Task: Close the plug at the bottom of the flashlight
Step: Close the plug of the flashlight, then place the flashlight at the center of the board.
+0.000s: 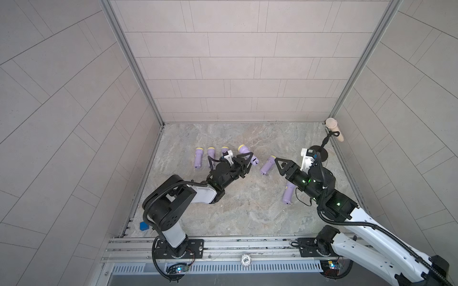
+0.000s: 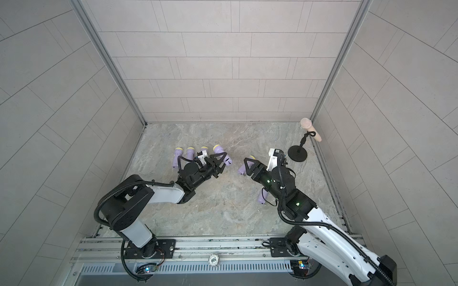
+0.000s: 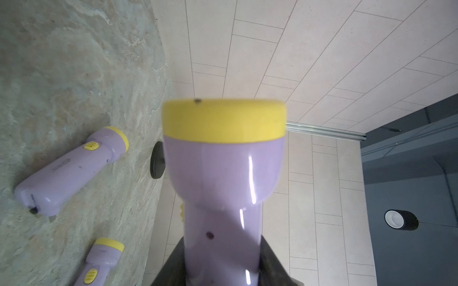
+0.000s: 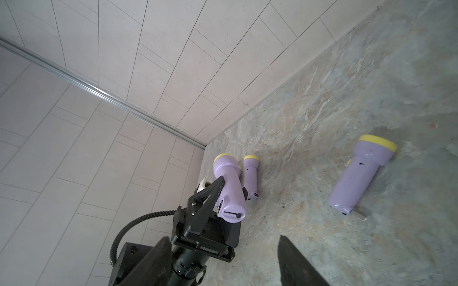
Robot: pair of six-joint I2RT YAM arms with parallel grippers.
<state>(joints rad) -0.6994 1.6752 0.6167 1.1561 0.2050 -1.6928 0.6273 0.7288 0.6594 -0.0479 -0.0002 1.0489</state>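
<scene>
Gripping flashlight (image 4: pixel 228 173) mid-body w/ L jaws, clear of table (image 1: pixel 247 210), tail end & plug (image 4: pixel 231 214) turned toward R jaws. Holding R jaws apart, empty, near tail, not touching. Can't tell if plug seated. Risks: pushing off-centre could twist body in grip or bend plug; sweeping low could knock spare flashlight (image 1: pixel 267 166) lying just beside R jaws.
</scene>
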